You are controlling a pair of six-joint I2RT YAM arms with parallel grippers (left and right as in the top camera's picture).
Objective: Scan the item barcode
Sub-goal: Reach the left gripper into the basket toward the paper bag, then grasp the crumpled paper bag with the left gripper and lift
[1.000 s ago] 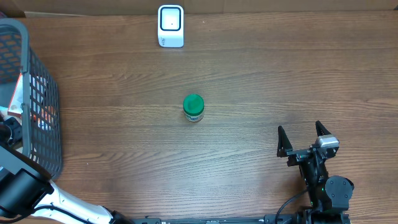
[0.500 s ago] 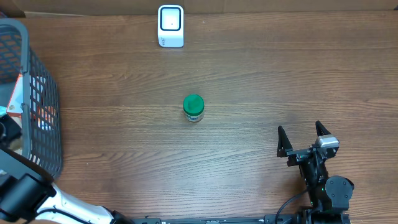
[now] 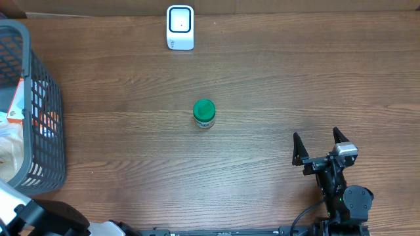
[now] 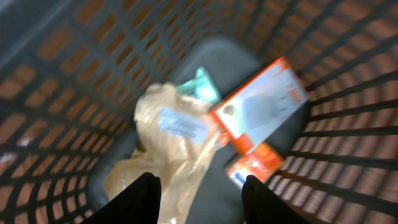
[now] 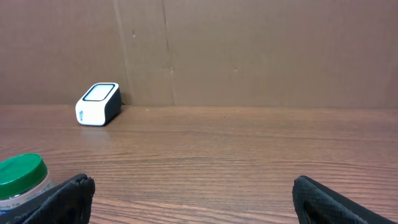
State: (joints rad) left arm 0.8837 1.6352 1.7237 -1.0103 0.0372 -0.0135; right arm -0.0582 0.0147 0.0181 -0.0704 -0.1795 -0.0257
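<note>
The counter point(image 3: 262, 78) is mid-brown wood with fine streaked grain, and the wall point(image 5: 249, 50) behind it is plain cardboard brown. The jar point(image 3: 204, 113) has a bright green lid over a pale label. The scanner point(image 3: 180, 27) is white with a pale face edged in dark. The basket point(image 3: 46, 118) is dark grey grid mesh. Inside it lie a translucent tan bag point(image 4: 168, 143) with a pale blue label, an orange-and-white box point(image 4: 261, 106) and a teal packet point(image 4: 200, 84). The left claw point(image 4: 199, 199) and the right claw point(image 3: 316, 134) are black.
</note>
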